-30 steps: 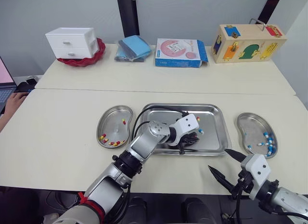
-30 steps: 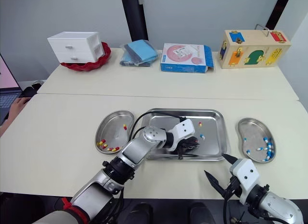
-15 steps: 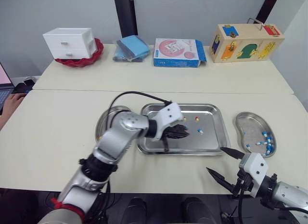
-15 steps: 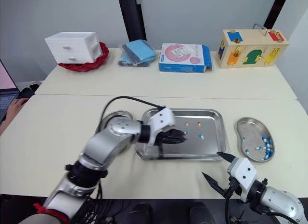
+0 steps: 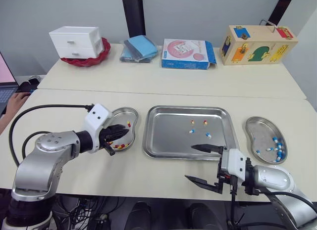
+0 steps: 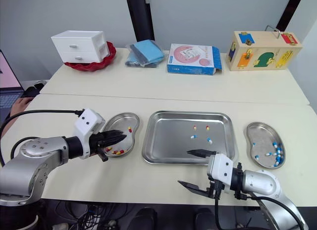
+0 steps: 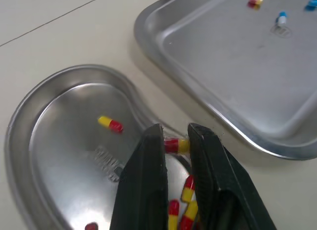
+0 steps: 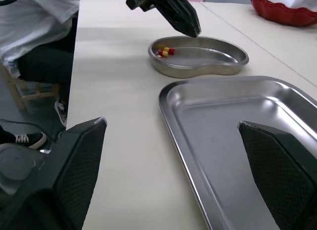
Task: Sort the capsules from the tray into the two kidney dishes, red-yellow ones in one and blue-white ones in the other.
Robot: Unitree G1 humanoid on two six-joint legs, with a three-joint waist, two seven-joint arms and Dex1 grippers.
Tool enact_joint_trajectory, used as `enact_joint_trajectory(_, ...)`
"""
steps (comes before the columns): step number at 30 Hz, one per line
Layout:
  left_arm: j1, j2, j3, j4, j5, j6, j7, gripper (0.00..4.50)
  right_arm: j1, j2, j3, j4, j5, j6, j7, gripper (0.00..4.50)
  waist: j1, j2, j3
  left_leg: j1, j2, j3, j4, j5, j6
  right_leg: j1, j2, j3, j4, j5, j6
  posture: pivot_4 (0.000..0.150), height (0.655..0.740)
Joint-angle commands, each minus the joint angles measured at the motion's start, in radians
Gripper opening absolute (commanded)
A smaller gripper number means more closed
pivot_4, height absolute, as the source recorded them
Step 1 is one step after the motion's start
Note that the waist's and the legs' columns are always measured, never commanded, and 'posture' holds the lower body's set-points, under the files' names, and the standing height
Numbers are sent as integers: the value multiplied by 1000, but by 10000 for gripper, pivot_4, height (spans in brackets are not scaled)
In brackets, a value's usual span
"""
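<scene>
My left gripper (image 5: 124, 131) hovers over the left kidney dish (image 5: 122, 115), shut on a red-yellow capsule (image 7: 176, 145). Several red-yellow capsules (image 7: 182, 210) lie in that dish. The steel tray (image 5: 168, 136) in the middle holds two red-yellow capsules (image 5: 192, 122) and two blue-white capsules (image 5: 208, 136). In the right kidney dish (image 5: 257, 128) are several blue-white capsules (image 5: 275, 147). My right gripper (image 5: 201, 164) stands wide open at the tray's near edge, nothing between its fingers.
Along the far table stand a white drawer box (image 5: 74, 41) on a red dish, blue cloths (image 5: 141, 47), a pink-and-blue box (image 5: 187, 53) and a wooden toy box (image 5: 257, 38). A person's hand (image 5: 11, 104) rests by a laptop at the left edge.
My left arm swung left from the tray to above the left kidney dish, holding a red-yellow capsule. My right gripper came left to the tray's near edge.
</scene>
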State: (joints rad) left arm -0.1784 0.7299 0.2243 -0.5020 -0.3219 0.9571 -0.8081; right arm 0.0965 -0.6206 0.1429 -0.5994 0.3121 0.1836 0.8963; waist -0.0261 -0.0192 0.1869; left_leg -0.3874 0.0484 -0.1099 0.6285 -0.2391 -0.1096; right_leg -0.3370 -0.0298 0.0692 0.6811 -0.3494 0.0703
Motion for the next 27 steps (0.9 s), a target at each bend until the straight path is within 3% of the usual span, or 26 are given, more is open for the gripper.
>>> enact_joint_trajectory(1, 30, -11, 50, -9, -6, -75, 41, 3432, -29, 14, 24, 7, 11, -13, 7, 45000, 0, 0, 0, 0, 0, 0, 0, 0, 0, 0, 0, 0, 0, 0, 0, 1500, 7400)
enact_joint_trajectory(4, 46, -24, 71, 31, -8, -126, 65, 3432, -37, 16, 31, 17, 10, -16, 6, 45000, -1, 0, 0, 0, 0, 0, 0, 0, 0, 0, 0, 0, 0, 0, 0, 1500, 7400)
enact_joint_trajectory(6, 49, -19, 74, 58, -18, -148, 63, 10500, -40, 14, 32, 21, 10, -18, 3, 45000, -2, 0, 0, 0, 0, 0, 0, 0, 0, -1, 0, 0, 0, 0, 0, 1500, 7400)
enact_joint_trajectory(9, 56, -12, 75, 91, -23, -186, 57, 17460, -43, 14, 32, 23, 8, -16, -2, 45000, -2, 0, 0, 0, 0, 0, 0, 0, 0, -1, 0, 0, 0, 0, 0, 1500, 7400)
enact_joint_trajectory(17, 78, 9, 84, 153, -41, -259, 31, 44015, -42, 14, 28, 19, 1, -8, -18, 45000, -3, 0, 0, 0, 0, 0, -1, 0, 0, -1, 0, 0, 0, 0, 0, 1500, 7400)
enact_joint_trajectory(27, 177, 51, 143, 134, -125, -368, -101, 44608, -21, 9, -37, -9, 11, 27, -84, 45000, -4, 0, 0, 0, 0, 0, -1, 0, 0, -1, 0, 0, 0, 0, 0, 1500, 7400)
